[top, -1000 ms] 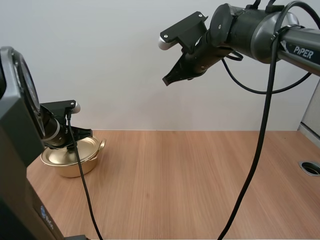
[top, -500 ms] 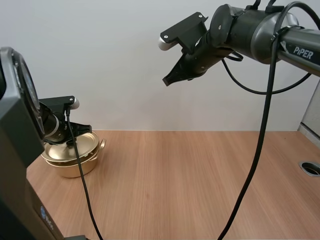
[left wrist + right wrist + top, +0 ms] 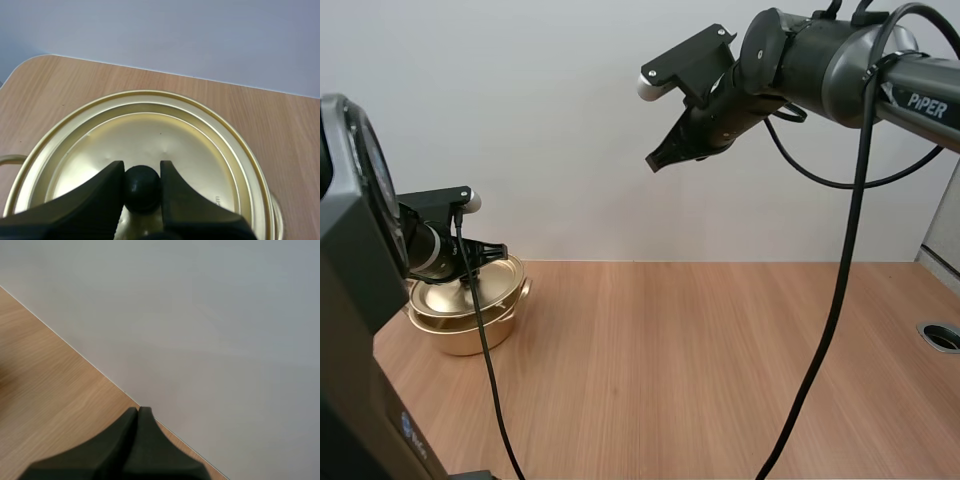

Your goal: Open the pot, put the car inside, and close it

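A gold pot [image 3: 460,330] stands at the table's far left. Its gold lid [image 3: 470,283] is tilted and raised a little off the pot's rim. My left gripper [image 3: 478,268] is shut on the lid's black knob [image 3: 142,188], which sits pinched between the two black fingers [image 3: 102,192] over the lid [image 3: 150,140]. High above the middle of the table hangs my right gripper [image 3: 658,158], shut on nothing, its fingers [image 3: 135,440] lying together as one dark wedge against the wall.
The wooden table [image 3: 720,370] stretches bare from the pot to the right. A round grey opening [image 3: 942,335] sits at the table's right edge. A white wall stands right behind the table.
My left gripper has risen with the lid, which has come up off the pot and tilted. The right arm has stayed still.
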